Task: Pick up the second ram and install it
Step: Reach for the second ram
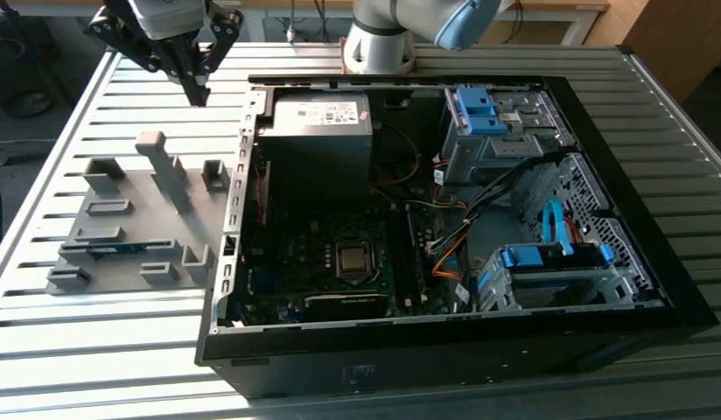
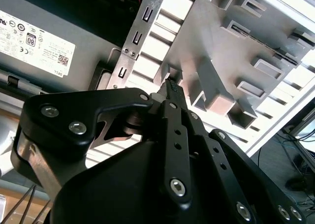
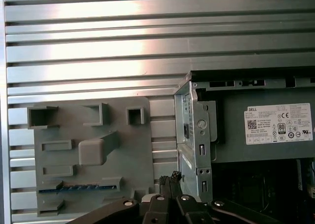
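Observation:
The second ram [image 1: 112, 249] is a thin blue strip standing on edge in a slot of the grey fixture plate [image 1: 98, 280], at the exterior view's left; the first wrist view shows the second ram [image 3: 78, 188] in that slot too. My gripper [image 1: 199, 90] hangs high above the slatted table beyond the fixture's far end, beside the case's back corner. Its black fingers are shut with nothing between them, as the gripper [image 2: 171, 84] shows in the second wrist view. The gripper [image 3: 170, 177] is well apart from the ram.
An open black computer case [image 1: 640, 297] lies on its side on the slatted metal table [image 1: 57, 350]. Inside are a power-supply box [image 1: 318, 122], a motherboard [image 1: 337, 262], cables and blue-latched drive bays [image 1: 489, 114]. A tall grey post stands up from the fixture.

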`<state>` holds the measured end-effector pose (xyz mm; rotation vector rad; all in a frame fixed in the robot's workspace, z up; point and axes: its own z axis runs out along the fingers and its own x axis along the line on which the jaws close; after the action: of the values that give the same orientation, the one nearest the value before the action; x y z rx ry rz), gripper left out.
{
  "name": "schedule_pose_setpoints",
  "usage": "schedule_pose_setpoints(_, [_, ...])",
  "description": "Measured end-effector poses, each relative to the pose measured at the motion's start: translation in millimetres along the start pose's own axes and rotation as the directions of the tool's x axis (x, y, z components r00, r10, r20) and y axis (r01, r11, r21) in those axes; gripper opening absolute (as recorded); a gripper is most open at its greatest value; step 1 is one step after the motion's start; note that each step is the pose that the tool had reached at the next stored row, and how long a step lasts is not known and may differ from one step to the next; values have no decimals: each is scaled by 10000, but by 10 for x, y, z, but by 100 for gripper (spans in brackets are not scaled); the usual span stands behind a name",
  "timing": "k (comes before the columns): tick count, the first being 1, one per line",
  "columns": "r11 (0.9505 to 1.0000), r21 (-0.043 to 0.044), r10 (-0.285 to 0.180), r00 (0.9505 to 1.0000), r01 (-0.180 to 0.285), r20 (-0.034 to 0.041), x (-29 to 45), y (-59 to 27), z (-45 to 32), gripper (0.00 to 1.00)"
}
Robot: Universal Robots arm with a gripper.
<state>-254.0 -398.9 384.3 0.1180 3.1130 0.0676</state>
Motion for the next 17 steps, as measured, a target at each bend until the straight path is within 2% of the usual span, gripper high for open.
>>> schedule_pose_setpoints(17, [10000,-1,1,10000,-1,1,136,-10,4,11])
